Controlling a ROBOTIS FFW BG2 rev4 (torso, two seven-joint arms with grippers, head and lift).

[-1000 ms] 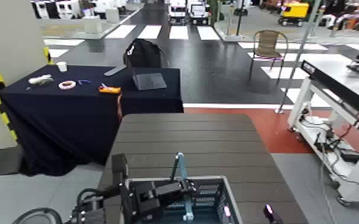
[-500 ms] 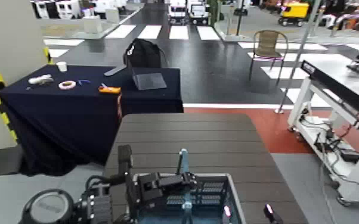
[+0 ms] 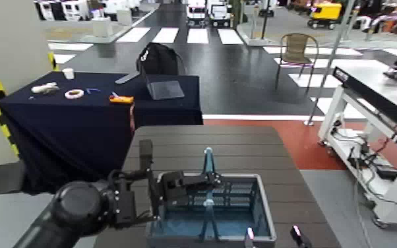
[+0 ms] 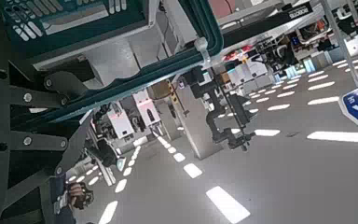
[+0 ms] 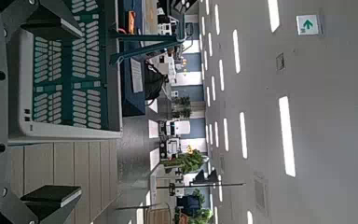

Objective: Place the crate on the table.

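Crate (image 3: 209,211) is seen over the near end of the table (image 3: 204,145), its teal handle (image 3: 208,173) clenched by the left gripper (image 3: 201,180) — right gripper's (image 3: 272,235) jaws open — lowering and release judged next.

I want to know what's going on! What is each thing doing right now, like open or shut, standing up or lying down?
crate: upright, empty, over the near end of the table; cannot tell if it rests there.
handle: standing up.
left end effector: shut on the handle.
right end effector: open, beside the crate.
laptop: open.
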